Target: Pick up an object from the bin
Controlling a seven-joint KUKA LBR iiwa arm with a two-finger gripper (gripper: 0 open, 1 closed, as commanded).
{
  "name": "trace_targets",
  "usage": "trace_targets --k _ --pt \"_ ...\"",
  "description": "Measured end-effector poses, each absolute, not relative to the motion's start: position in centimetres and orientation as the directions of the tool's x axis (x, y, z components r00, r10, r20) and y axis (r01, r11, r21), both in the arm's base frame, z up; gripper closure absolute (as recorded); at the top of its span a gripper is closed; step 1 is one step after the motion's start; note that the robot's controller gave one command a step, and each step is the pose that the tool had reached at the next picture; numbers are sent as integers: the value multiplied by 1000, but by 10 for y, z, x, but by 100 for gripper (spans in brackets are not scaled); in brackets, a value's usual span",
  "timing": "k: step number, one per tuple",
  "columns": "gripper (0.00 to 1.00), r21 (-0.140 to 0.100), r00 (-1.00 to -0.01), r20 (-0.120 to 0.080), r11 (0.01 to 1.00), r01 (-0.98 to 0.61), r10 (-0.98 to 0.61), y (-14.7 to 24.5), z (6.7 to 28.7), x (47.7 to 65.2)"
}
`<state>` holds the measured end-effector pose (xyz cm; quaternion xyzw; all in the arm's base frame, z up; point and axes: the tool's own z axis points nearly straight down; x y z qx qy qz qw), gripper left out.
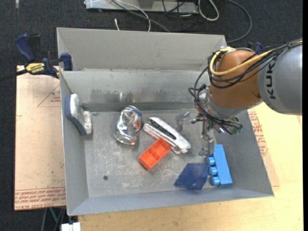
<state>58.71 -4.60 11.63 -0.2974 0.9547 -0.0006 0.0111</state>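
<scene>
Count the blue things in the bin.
2, both front right: a light blue brick beside the gripper, and a dark blue piece just left of it. The arm may hide others.

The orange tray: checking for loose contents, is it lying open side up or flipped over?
Open side up, it seems: the orange tray shows hollow compartments towards the camera, and they look empty.

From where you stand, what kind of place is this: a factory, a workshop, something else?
Most likely a robotics test lab. A robot arm reaches into a grey metal bin holding odd bits like a blue toy brick and an orange block, and loose cables trail over dark carpet behind it.
</scene>
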Motion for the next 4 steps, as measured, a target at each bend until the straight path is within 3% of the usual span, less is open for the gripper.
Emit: trace_targets --k 1,2,3,4 --pt "0 0 -892 -13 892 -452 -452 -43 104 589" --pt "0 -4 -796 -16 796 -606 -606 -50 77 576" --pt "0 -1 -914 -22 914 -405 -405 -12 71 587" --pt "0 -12 -631 -20 632 -775 -775 -1 71 601"
